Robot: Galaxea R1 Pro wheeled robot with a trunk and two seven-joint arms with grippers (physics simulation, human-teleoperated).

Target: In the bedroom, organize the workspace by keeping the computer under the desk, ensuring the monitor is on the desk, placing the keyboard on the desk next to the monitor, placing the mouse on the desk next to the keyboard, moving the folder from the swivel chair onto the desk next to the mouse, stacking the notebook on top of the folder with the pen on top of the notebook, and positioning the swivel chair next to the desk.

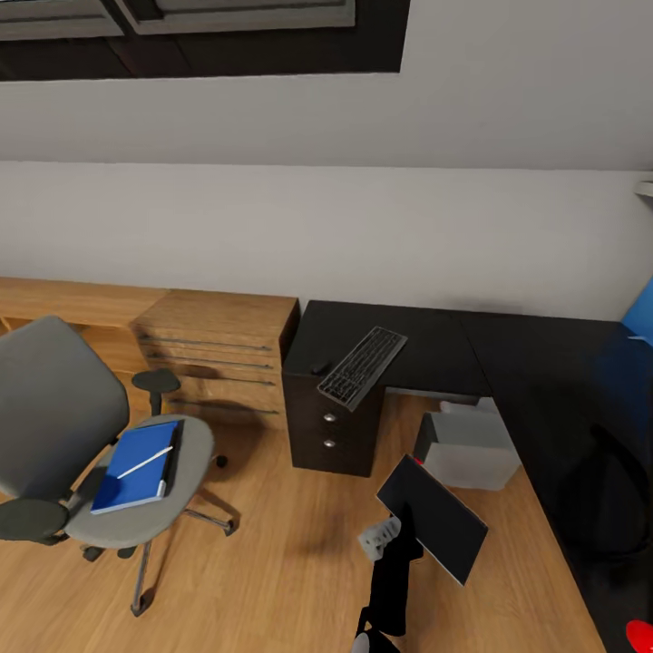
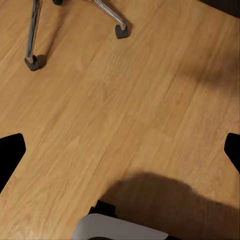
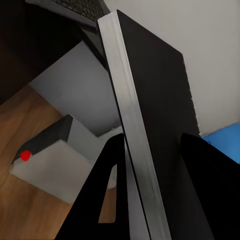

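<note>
Head camera: high, angled down at desk (image 1: 426,349); wrist cameras: close, left facing floor (image 2: 125,115), right facing computer (image 3: 65,150), shared with head.

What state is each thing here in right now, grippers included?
notebook, held tilted above the floor by the right gripper.
right gripper, shut on the notebook.
left gripper, open, empty.
folder, flat on the swivel chair seat.
pen, lying on the folder.
keyboard, on the desk, angled at its edge.

Soft, even simulated light; faint blurred shadows on the wooden floor (image 2: 125,100); wide-angle bending at head-view edges.
</note>
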